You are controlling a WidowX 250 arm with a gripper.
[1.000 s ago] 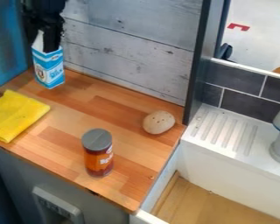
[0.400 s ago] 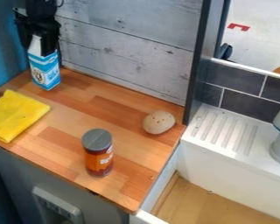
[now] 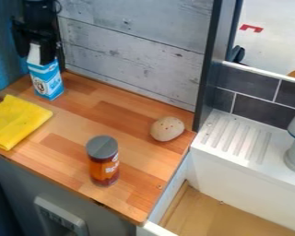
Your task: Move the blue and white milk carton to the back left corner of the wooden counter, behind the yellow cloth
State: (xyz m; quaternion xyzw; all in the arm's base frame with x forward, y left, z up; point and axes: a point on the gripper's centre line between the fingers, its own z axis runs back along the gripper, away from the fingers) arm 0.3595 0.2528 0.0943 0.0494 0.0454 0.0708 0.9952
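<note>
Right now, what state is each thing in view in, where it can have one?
Blue-and-white carton: upright, top at the hand; open or closed, can't tell.
Orange-labelled container: upright, lid on.
Yellow cloth: folded, lying flat.
Speckled potato-like item: whole, resting on the counter.

On the counter (image 3: 76, 173) before you, a carton (image 3: 46, 83) stands at the back left, behind a cloth (image 3: 17, 120). A can (image 3: 103, 161) stands nearer you, a potato (image 3: 167, 128) behind it to the right, beside the sink (image 3: 248, 161).
</note>
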